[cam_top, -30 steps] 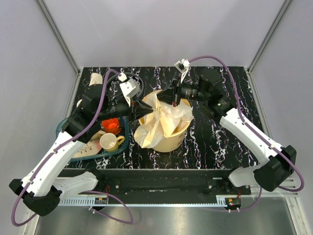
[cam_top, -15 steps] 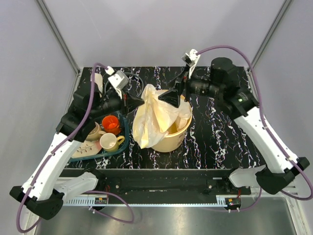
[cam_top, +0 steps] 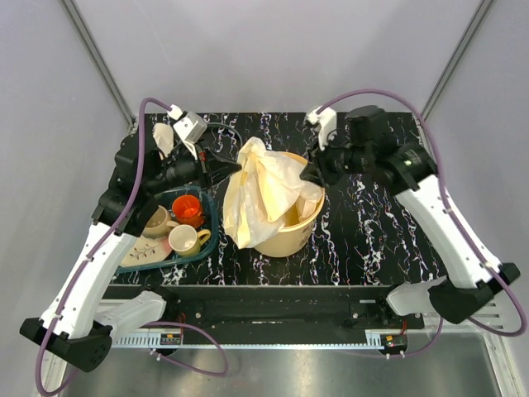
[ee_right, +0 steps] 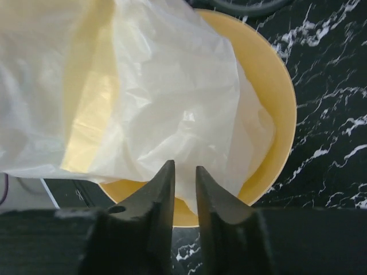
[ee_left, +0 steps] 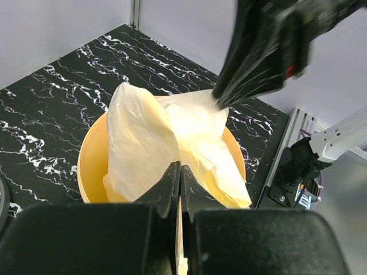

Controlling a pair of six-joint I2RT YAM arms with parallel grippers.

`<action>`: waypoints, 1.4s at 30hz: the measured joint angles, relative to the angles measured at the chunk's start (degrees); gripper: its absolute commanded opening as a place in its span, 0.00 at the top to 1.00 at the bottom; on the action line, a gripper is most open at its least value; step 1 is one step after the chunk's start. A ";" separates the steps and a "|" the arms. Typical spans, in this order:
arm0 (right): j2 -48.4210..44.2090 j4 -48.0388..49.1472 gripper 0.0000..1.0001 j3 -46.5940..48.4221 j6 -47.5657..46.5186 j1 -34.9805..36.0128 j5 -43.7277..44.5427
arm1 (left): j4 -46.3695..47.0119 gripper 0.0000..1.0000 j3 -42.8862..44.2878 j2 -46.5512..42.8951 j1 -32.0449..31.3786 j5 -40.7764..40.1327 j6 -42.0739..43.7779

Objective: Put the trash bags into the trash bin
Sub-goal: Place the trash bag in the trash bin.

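Trash bag [cam_top: 263, 192] lies draped over the trash bin [cam_top: 289, 240], part inside and part spilling down its front-left wall. Your left gripper [ee_left: 179, 176] is clamped on the film. Your right gripper [ee_right: 184, 176] shows a narrow gap at the bag's edge; I can't tell if it grips.

The trash bag [cam_top: 260, 186] drapes over most of the mouth of the trash bin [cam_top: 285, 238], and we see open interior only at its right side. The left gripper [ee_left: 179, 167], pinched on the film, and the right gripper [ee_right: 184, 167] crowd the rim from both sides. The teal dish tray [cam_top: 207, 248] with its cups [cam_top: 183, 240] fills the room between bin and left edge. Bare tabletop [cam_top: 364, 240] lies toward the right edge, under the right arm [cam_top: 446, 231], and along the near edge.
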 measured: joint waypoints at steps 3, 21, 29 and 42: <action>3.02 0.07 0.80 -4.17 -0.35 -0.04 0.13 | 0.52 1.00 0.00 -0.35 0.15 0.33 -0.26; 12.37 11.65 0.20 -12.46 1.40 -0.66 -4.55 | 8.94 1.00 -7.23 7.15 0.35 4.48 -7.28; 0.92 7.19 0.30 -5.33 1.42 -2.40 -4.55 | 13.00 1.00 -7.89 8.48 1.07 4.81 -10.73; 1.03 14.40 0.12 -5.46 7.58 -0.87 -16.63 | 12.09 1.00 -5.27 7.54 2.29 7.10 -12.35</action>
